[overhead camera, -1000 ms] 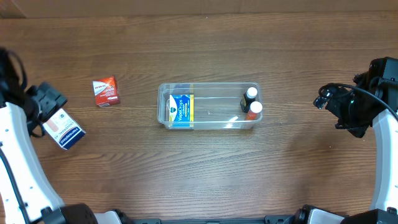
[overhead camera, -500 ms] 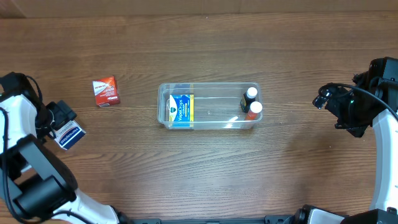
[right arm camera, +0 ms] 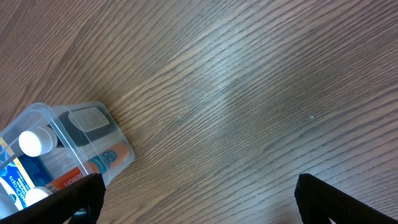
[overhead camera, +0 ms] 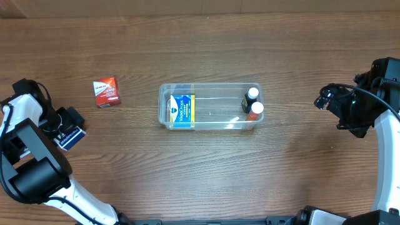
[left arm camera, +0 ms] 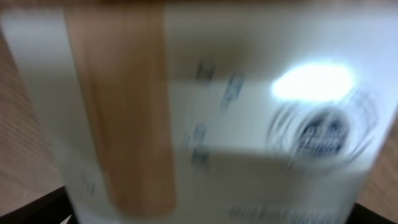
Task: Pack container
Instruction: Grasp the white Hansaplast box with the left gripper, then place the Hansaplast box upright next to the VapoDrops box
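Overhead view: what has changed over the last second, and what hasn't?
The left gripper moved rightward in the picture onto the white and blue box, covering more of it, as its arm swung into view. Whether it has gripped the box cannot be told; the left wrist view is blurred. The box itself seems unmoved. The red box, the container and the right gripper stayed put.

You're at a robot lab bench: a wood-grain table fills the frame, the left arm and right arm stand at its edges, cable loops loose, and a container and red box sit mid-frame.
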